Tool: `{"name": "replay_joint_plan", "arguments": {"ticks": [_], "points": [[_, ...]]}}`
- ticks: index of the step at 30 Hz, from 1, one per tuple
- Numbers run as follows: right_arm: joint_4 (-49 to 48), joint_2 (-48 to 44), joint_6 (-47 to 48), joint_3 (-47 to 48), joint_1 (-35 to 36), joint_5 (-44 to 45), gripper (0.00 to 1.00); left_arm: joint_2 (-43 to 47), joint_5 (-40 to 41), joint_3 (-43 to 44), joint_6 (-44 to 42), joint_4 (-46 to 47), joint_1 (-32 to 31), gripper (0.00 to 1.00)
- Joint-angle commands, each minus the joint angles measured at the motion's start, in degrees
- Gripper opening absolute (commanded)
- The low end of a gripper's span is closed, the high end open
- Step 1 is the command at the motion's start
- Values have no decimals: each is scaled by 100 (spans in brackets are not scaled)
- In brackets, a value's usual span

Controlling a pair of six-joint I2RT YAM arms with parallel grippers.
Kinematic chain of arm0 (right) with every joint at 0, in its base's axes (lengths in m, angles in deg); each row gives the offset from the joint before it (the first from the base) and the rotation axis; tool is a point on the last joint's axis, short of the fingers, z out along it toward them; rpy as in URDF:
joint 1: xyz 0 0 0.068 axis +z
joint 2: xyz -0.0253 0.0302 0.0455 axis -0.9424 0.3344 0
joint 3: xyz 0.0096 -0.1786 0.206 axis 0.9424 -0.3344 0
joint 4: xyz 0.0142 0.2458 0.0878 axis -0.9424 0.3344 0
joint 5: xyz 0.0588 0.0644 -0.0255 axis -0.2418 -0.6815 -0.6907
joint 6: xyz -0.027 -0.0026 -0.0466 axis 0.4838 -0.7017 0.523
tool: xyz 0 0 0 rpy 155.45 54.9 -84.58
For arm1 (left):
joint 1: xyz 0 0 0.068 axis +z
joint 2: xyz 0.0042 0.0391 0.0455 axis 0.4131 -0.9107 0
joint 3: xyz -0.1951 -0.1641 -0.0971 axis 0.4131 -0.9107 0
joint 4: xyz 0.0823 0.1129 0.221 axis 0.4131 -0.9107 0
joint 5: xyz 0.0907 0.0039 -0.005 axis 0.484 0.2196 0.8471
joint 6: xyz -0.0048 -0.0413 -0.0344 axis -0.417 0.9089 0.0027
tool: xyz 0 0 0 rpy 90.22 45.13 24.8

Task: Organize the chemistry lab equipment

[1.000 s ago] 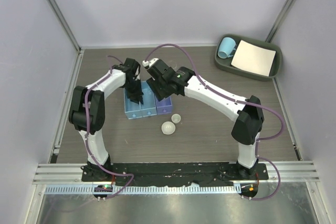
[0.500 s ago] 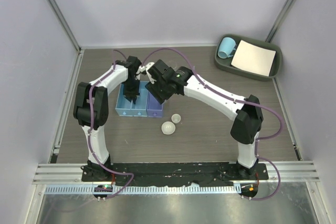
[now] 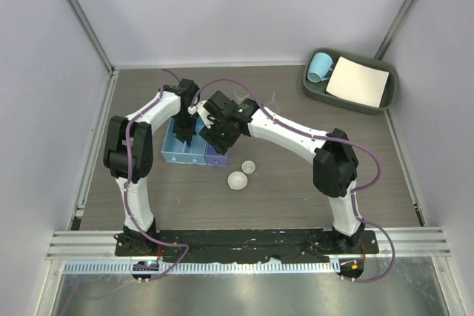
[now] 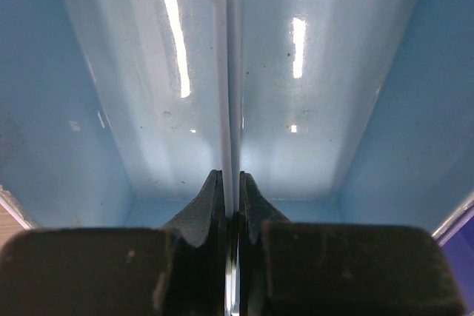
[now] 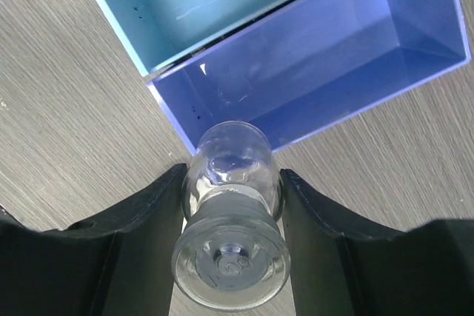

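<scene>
Pale lavender walls (image 3: 244, 5) close in a brown wood-grain table (image 3: 296, 197), with both arms reaching to a row of small bins on its left half.

The left gripper (image 4: 231, 201) is closed, pointing down into the two light-blue bins (image 4: 163, 109). Its black fingers (image 4: 206, 209) are pinched on the two adjoining walls (image 4: 231, 72) where the bins meet. One finger sits inside each bin, and a pale glossy bin floor spreads out on either side of the jaws. A sliver of the purple bin (image 4: 463, 234) shows at the far right of that wrist view.

Just to the right of it, the right gripper (image 5: 233, 177) is clamped on a small clear beaker (image 5: 231, 257). A finger presses each side of the glass, and the embossed round end faces the wrist camera. The beaker's far end hangs over the near rim of the purple bin, whose open cavity lies just beyond the fingertips. One light-blue bin sits further beyond, touching the purple one. The beaker is clear of the table, with wood grain showing on both sides of the jaws.

Right of the right gripper and nearer the arm bases, two small white round dishes (image 3: 248, 167) (image 3: 237, 180) sit on the table close together, apart from both grippers.

Well away from both sets of jaws, at the far right corner, a dark green tray (image 3: 318, 94) holds a light-blue mug (image 3: 320, 66) and a white paper sheet (image 3: 358, 81).
</scene>
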Motion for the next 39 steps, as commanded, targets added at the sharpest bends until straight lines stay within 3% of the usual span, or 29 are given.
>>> {"name": "replay_joint_plan", "arguments": {"ticks": [1, 16, 26, 39], "points": [[-466, -77, 178, 87, -20, -318, 38, 66, 387, -85, -302, -83, -12, 0], [-563, -94, 222, 104, -20, -362, 38, 523, 18, 91, -275, -215, -12, 37], [-852, -85, 213, -27, -20, -441, 37, 804, -132, 371, -188, -355, -3, 44], [-1090, 205, 257, -124, -20, -424, 37, 1305, 360, 1339, 5, -786, 67, 54]]}}
